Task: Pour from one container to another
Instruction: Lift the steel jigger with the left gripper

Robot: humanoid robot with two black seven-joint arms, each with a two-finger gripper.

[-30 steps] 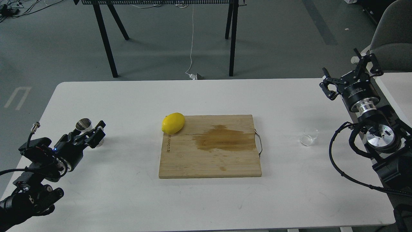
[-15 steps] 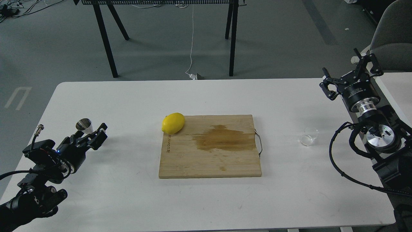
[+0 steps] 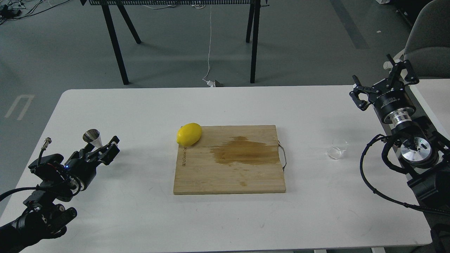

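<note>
The left hand point(image 3: 105, 151) sits just beside the jigger point(image 3: 92, 137) at the surface's point(image 3: 140, 218) left end; whether it grips it, I cannot tell. The right hand point(image 3: 383, 86) is released, well apart from the glass cup point(image 3: 338, 149). Best to close squarely on the jigger's waist and keep it upright.

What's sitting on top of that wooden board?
A yellow lemon rests on the far left corner of the wooden board, partly overhanging it. A dark wet-looking stain marks the middle. Nothing else is on it.
</note>
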